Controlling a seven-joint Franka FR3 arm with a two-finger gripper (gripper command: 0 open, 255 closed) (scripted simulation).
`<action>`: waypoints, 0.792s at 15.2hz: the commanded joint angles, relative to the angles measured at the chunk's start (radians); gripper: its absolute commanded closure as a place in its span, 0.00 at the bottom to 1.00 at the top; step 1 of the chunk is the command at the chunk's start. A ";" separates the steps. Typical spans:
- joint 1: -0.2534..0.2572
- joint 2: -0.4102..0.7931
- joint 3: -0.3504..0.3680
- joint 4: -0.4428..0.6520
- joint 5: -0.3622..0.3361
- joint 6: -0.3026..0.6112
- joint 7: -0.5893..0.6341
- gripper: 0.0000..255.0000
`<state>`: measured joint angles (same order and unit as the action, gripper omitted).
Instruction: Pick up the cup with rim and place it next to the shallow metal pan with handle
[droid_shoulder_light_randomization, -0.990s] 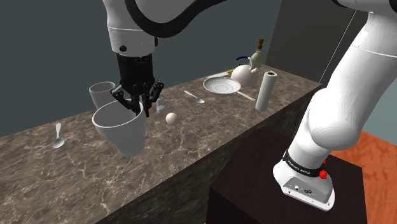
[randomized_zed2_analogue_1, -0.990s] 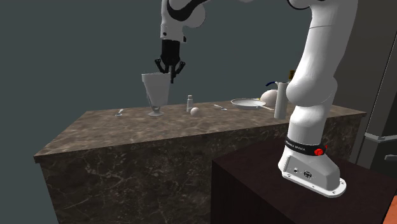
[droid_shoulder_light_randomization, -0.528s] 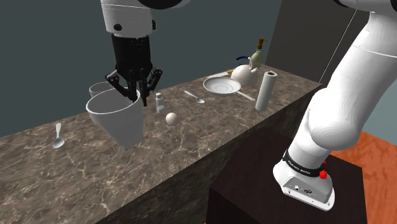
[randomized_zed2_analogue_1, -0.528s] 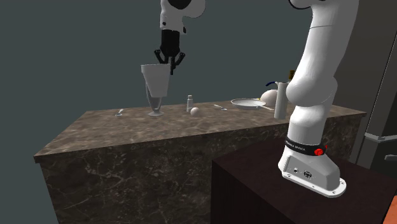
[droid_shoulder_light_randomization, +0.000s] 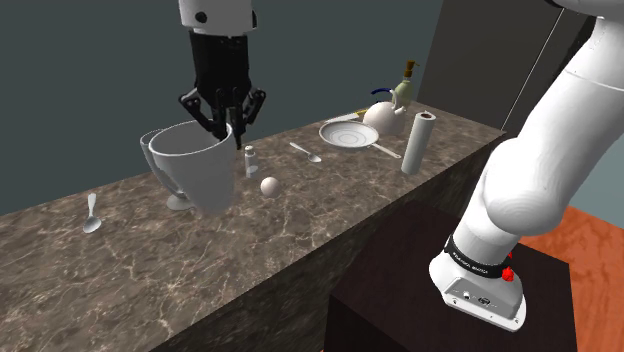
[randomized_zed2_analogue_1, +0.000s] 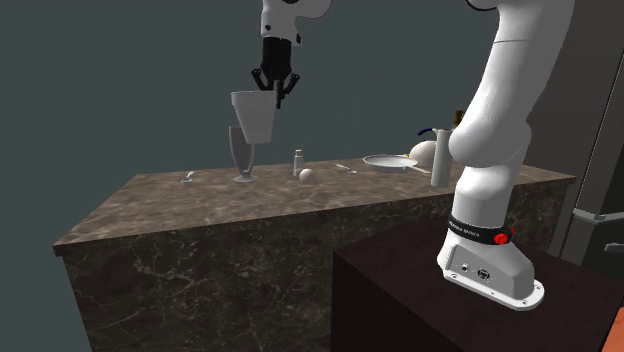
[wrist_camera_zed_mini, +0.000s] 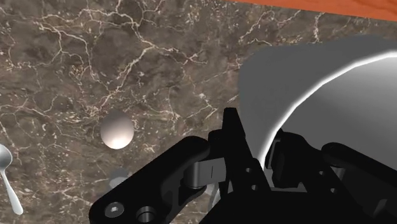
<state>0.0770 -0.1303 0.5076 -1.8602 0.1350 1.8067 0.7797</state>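
Note:
A white cup (droid_shoulder_light_randomization: 196, 166) with a flared rim hangs in the air above the marble counter (droid_shoulder_light_randomization: 300, 215), tilted. My black gripper (droid_shoulder_light_randomization: 222, 124) is shut on the cup's rim from above, one finger inside and one outside. The second exterior view has the cup (randomized_zed2_analogue_1: 253, 116) under the gripper (randomized_zed2_analogue_1: 273, 88), well above the counter. From the wrist, the fingers (wrist_camera_zed_mini: 245, 167) pinch the cup's wall (wrist_camera_zed_mini: 318, 89). The shallow pan (droid_shoulder_light_randomization: 349, 134), its handle pointing toward the stand, lies far to the shoulder view's right (randomized_zed2_analogue_1: 385, 161).
A stemmed glass (droid_shoulder_light_randomization: 156, 152) stands just behind the cup. A small shaker (droid_shoulder_light_randomization: 250, 160), an egg-like ball (droid_shoulder_light_randomization: 270, 186) and two spoons (droid_shoulder_light_randomization: 92, 213) (droid_shoulder_light_randomization: 307, 152) lie on the counter. A paper roll (droid_shoulder_light_randomization: 420, 143), a kettle (droid_shoulder_light_randomization: 385, 114) and a bottle (droid_shoulder_light_randomization: 407, 85) crowd the pan.
The gripper has carried the cup upward and toward the shoulder view's right. The cup now hangs in front of the stemmed glass.

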 joint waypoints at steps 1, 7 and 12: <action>-0.016 -0.059 -0.032 -0.049 0.027 -0.008 -0.057 1.00; -0.053 -0.201 -0.144 -0.187 0.066 -0.026 -0.222 1.00; -0.085 -0.287 -0.239 -0.270 0.062 -0.047 -0.350 1.00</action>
<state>-0.0021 -0.4093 0.2844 -2.1225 0.2002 1.7626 0.4526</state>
